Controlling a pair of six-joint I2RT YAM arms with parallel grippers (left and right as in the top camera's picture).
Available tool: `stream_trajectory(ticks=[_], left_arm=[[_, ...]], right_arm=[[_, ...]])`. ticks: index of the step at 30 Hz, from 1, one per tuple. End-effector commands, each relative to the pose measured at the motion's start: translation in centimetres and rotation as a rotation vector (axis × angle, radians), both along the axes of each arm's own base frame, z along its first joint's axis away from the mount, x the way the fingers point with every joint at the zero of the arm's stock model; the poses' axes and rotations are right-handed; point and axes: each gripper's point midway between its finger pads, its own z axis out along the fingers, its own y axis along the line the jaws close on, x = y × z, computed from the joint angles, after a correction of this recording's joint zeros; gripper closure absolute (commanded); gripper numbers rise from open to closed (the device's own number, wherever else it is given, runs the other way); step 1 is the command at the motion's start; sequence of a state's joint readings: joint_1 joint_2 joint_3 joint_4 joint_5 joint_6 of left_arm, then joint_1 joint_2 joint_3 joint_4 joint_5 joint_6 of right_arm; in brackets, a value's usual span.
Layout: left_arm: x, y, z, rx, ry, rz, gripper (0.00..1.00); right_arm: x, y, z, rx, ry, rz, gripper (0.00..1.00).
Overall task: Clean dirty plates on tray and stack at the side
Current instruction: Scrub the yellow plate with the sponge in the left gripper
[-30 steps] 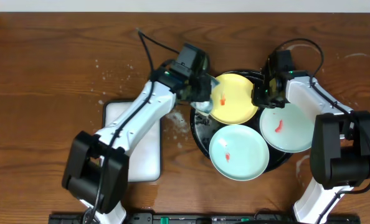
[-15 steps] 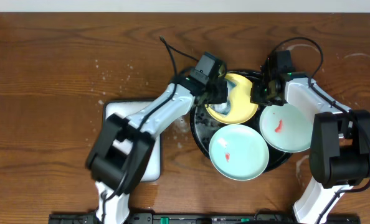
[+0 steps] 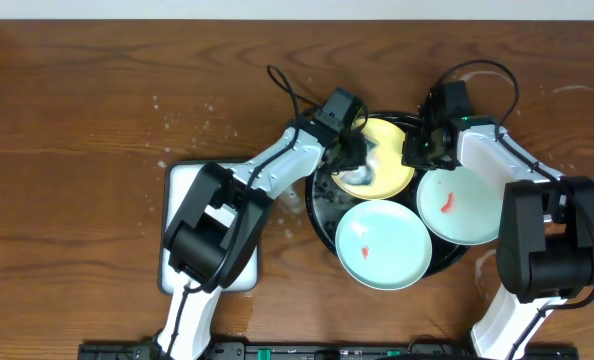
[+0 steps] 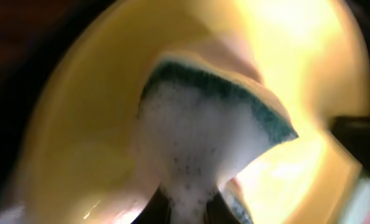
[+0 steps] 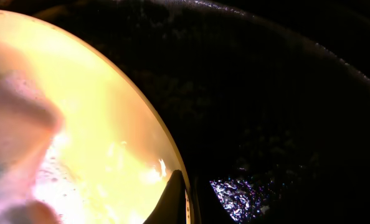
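Left gripper [image 3: 357, 157] sits over the left half of the yellow plate [image 3: 392, 165], closed on a cloth [image 4: 197, 124]. In the left wrist view the cloth is pinched at its lower end, with only slivers of the fingers showing at the bottom edge. The cloth is white with a green border along the top, and it's covered in suds and bearing on the plate's inner face. Right gripper [image 3: 418, 157] is on the opposite side. In the right wrist view its fingers are nearly closed with the yellow plate's rim clamped between them, so it's gripping the plate edge. Blurred pale shape at the left of that view, can't tell what it is. The yellow plate is in the back part of the black tray [image 3: 320, 212]. Can't tell from overhead whether it lies flat or is tipped up. The tray floor beside it is wet and glistening with scattered suds. Front mint plate [image 3: 397, 245] lies in the near half of the tray, just beside the yellow one, red smear left of its centre. Right mint plate [image 3: 472, 215] sits at the tray's right side, hanging out past the rim, red smear near its middle, close under the right arm's wrist. White tray [image 3: 180, 185] is on the table [image 3: 77, 100] left of the black tray, mostly covered by the left arm's links. Droplets on the wood behind it.
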State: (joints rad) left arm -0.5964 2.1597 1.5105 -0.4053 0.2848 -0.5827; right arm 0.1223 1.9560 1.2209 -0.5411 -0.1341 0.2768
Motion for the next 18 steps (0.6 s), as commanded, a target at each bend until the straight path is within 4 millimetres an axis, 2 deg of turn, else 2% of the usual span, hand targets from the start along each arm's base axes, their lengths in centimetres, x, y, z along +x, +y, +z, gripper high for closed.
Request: stream_trajectory(ticks=[1,3,6,11,14,18], left_arm=[[1.4,7.8,-3.3,0.414,-0.062,0.024,0.93],[2.3,8.6,-1.9,0.484,-0.094,0.018,0.93],[3.1,7.9,-0.5,0.481,-0.122,0.014,0.93],[2.0,2.6,-1.3,0.259,-0.067,-0.007,0.93],[0.6,-1.8,-2.2,0.070,0.017,0.000,0.92],[-1.7,-6.4,-2.7,-0.102,0.124,-0.019,0.93]], right_arm=[[-1.6,-0.2,-2.1,-0.027,0.074,-0.009,0.99],[-1.6,-0.2,-2.1,-0.027,0.075,-0.009,0.99],[-1.7,-0.2,-2.1,-0.027,0.079,-0.009,0.99],[-1.6,-0.2,-2.1,-0.029,0.077,-0.005,0.99],[-1.7,-0.2,-2.1,-0.032,0.076,0.008,0.99],[-1.7,-0.3,-2.1,-0.036,0.078,0.008,0.99]])
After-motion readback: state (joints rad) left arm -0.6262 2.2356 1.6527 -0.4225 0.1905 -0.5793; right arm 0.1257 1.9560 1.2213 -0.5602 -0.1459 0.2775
